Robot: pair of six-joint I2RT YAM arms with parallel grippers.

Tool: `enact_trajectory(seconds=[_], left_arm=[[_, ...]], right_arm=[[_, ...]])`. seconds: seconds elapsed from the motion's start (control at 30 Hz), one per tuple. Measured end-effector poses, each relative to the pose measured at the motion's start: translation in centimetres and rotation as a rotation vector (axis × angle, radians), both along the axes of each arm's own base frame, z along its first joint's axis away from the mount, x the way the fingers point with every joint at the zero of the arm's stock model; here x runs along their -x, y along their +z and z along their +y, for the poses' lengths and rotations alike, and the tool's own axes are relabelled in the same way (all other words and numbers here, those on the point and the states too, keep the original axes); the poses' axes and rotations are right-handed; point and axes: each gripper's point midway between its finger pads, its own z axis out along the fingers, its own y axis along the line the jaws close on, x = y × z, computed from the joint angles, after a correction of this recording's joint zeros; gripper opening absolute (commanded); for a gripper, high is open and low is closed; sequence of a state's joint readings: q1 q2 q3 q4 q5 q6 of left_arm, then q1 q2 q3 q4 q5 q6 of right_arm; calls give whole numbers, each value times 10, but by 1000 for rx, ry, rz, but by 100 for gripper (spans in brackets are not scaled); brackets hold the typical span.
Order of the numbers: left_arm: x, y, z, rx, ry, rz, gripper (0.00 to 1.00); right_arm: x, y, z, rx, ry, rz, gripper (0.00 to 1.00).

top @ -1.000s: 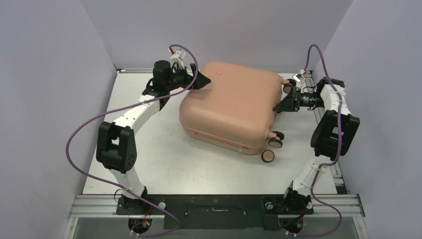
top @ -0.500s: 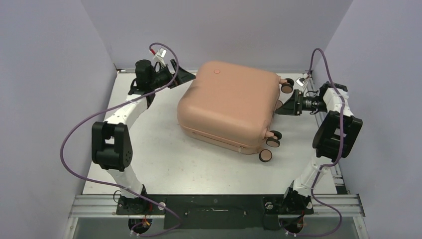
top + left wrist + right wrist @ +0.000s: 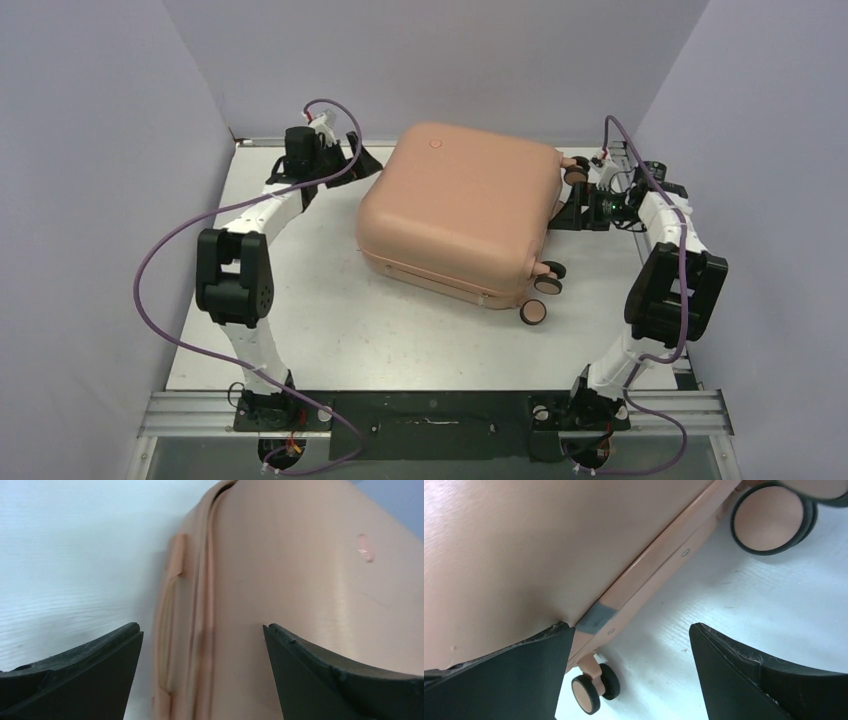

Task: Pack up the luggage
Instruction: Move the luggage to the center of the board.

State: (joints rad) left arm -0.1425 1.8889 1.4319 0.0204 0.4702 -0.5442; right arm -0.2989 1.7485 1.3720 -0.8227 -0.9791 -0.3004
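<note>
The luggage (image 3: 455,210) is a salmon-pink hard-shell case lying flat and closed at the back middle of the white table (image 3: 330,310). My left gripper (image 3: 357,160) hovers open just off its back left corner, touching nothing. In the left wrist view the luggage (image 3: 290,590) fills the space ahead of the left gripper (image 3: 201,628), showing the zip seam and side handle (image 3: 172,605). My right gripper (image 3: 567,214) stands open at the case's right side. In the right wrist view the right gripper (image 3: 631,627) has one finger against the luggage (image 3: 524,545) shell, with nothing between its fingers.
Caster wheels (image 3: 545,285) stick out at the case's right end, one of them large in the right wrist view as a wheel (image 3: 771,517). Lavender walls close in on three sides. A metal rail (image 3: 440,410) runs along the near edge by the arm bases.
My left gripper has pulled back to the left, off the luggage's back corner. The right wrist has dropped a little lower. The luggage has barely shifted.
</note>
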Motion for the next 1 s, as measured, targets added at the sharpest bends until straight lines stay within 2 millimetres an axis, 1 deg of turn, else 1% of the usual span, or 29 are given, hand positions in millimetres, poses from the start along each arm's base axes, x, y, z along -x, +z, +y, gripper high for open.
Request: enact_trajectory(seconds=[0.07,0.2,0.23,0.33,0.4,0.5,0.67,0.8,1.0], left_arm=[[-1,-12,10,-66,32,7,96],[6,-44,26,-179,70,53,96],[7,-49,31,-203,77,59,96],[7,-57,44,-266,97,66,96],[7,-60,49,-301,101,63,96],[6,-68,48,-341,81,72,96],[3,-79,40,-355,24,71,96],[6,-78,33,-326,-17,66,96],[11,-77,24,-254,-45,84,96]], right_arm=[[-6,-4,-2,13,-14,4,90],[-16,-10,-5,43,-21,8,90],[-18,-12,-6,48,-20,11,90],[-21,-13,-3,63,-10,9,90],[-23,-12,1,78,1,3,90],[-25,-11,5,101,16,-6,90],[-27,-10,4,132,21,-6,90],[-31,-11,4,130,23,6,90],[-42,-8,2,147,27,-6,90]])
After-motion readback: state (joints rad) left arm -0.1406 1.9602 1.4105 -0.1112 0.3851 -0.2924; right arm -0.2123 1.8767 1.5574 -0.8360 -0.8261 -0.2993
